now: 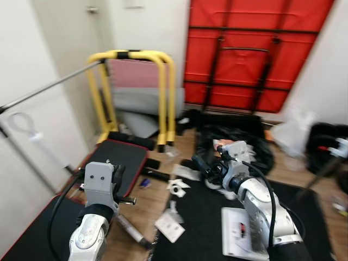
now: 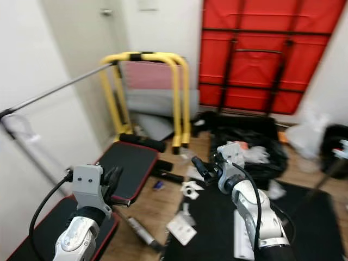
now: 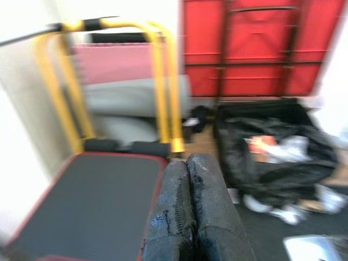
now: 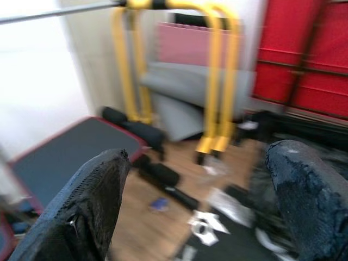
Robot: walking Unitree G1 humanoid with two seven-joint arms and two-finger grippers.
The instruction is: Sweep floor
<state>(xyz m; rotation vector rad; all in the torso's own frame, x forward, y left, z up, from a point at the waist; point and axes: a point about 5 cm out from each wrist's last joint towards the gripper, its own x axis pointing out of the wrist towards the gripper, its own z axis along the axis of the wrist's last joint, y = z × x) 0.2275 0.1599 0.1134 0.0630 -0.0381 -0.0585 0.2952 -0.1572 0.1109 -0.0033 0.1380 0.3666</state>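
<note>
Crumpled paper scraps (image 1: 176, 187) and a flat white card (image 1: 169, 225) lie on a black mat (image 1: 201, 217), at its edge. My left gripper (image 1: 117, 179) is raised at the lower left, over a black pad with red edging (image 1: 122, 157); in the left wrist view its fingers (image 3: 179, 206) are pressed together with nothing between them. My right gripper (image 1: 209, 168) hangs above the scraps, open, its fingers (image 4: 103, 185) wide apart and empty. A long grey pole (image 1: 54, 84) slants across the upper left.
A yellow tube frame (image 1: 163, 81) stands at the back by a red folded panel (image 1: 244, 49). An open black bag (image 1: 239, 136) with rubbish lies ahead. A white sheet (image 1: 239, 234) rests on the mat. A grey cylinder (image 1: 130, 231) lies near my left arm.
</note>
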